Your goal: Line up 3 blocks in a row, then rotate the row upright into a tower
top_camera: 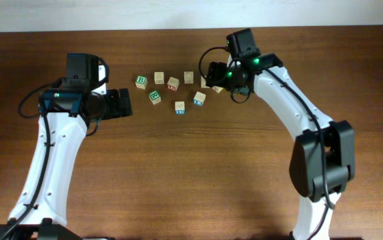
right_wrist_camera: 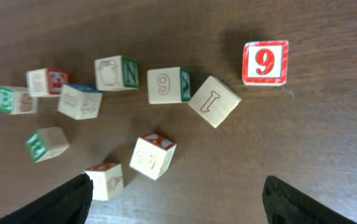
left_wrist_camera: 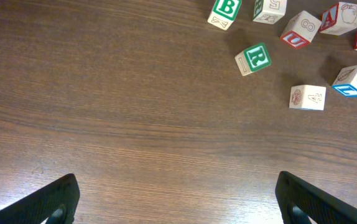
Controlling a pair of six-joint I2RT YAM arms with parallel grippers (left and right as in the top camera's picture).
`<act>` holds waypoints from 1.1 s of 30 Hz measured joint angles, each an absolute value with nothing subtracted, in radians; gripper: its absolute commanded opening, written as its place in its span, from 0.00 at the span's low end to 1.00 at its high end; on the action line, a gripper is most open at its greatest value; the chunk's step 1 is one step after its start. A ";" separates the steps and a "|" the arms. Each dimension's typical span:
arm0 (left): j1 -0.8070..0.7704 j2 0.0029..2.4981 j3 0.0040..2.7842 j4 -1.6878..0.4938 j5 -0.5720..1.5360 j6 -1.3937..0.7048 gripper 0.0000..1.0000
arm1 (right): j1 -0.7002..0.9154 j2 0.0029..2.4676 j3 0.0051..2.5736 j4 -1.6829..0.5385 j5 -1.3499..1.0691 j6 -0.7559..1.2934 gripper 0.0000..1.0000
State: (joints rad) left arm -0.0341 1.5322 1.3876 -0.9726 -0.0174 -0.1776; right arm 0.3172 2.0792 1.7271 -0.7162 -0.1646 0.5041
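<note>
Several small pale wooden blocks lie scattered at the table's far middle. One with a blue face sits beside a pale one with a blue lower face. In the right wrist view a red-topped block rests just beside my right gripper's left finger, and another lies slightly beyond. My right gripper hovers open over the cluster's right end, nothing between its fingers. My left gripper stands open over bare wood, left of the cluster.
A green "B" cube and a green "R" cube sit at the cluster's left. A red "9" cube and an "I" cube lie at its right. Bare brown wood fills the near half.
</note>
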 measured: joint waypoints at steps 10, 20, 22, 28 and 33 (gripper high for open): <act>-0.034 1.532 1.388 -0.973 -0.020 -0.178 0.99 | 0.435 2.250 1.727 -0.562 -0.111 0.610 0.64; -0.034 1.532 1.388 -0.973 -0.020 -0.178 0.99 | 0.466 2.279 1.730 -0.616 -0.051 0.621 0.36; -0.034 1.532 1.388 -0.973 -0.020 -0.178 0.99 | 0.466 2.279 1.737 -0.665 -0.045 0.603 0.35; -0.034 1.532 1.388 -0.973 -0.020 -0.178 0.99 | 0.466 2.279 1.765 -0.847 -0.039 0.540 0.36; -0.034 1.532 1.388 -0.973 -0.020 -0.178 0.99 | 0.466 2.279 1.775 -1.092 -0.037 0.514 0.43</act>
State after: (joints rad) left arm -0.0341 1.5322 1.3876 -0.9730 -0.0196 -0.1776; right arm 0.4664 2.2791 1.7748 -1.0916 -0.0372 0.5144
